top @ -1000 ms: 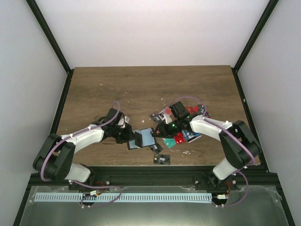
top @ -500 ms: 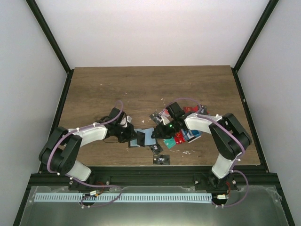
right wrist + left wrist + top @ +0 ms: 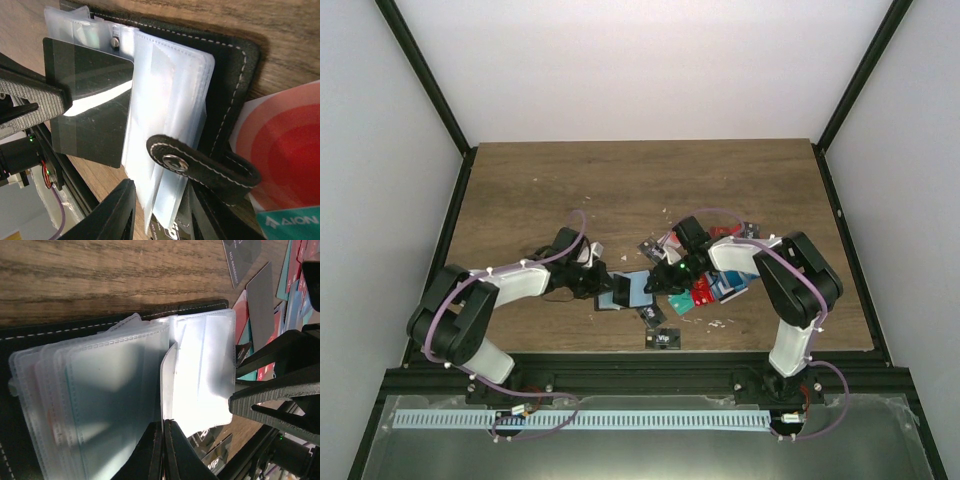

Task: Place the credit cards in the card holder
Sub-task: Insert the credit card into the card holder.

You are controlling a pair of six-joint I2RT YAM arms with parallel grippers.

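card holder point(image 3: 628, 291): lying open on the table point(image 3: 540, 190), near-edge middle in the top view, between both tools; snap tab point(image 3: 200, 167) hanging off at 5 o'clock in the right wrist view.
left tool point(image 3: 162, 429): clamping fully shut on the black card point(image 3: 200, 375), holding it lifted off the sleeve stack point(image 3: 110, 390).
right tool point(image 3: 161, 202): jaws sitting part open around the sleeve ends; can't tell if they're biting.
black card point(image 3: 90, 100): held over the sleeves by the left tool's tips; can't tell whether it's pocketed.
credit cards point(image 3: 715, 287): loose pile lying at 3 o'clock of the holder; most of the job is looking undone.
views: left wrist is showing the pinch; only right wrist is showing the tab; only top is showing the whole pile.
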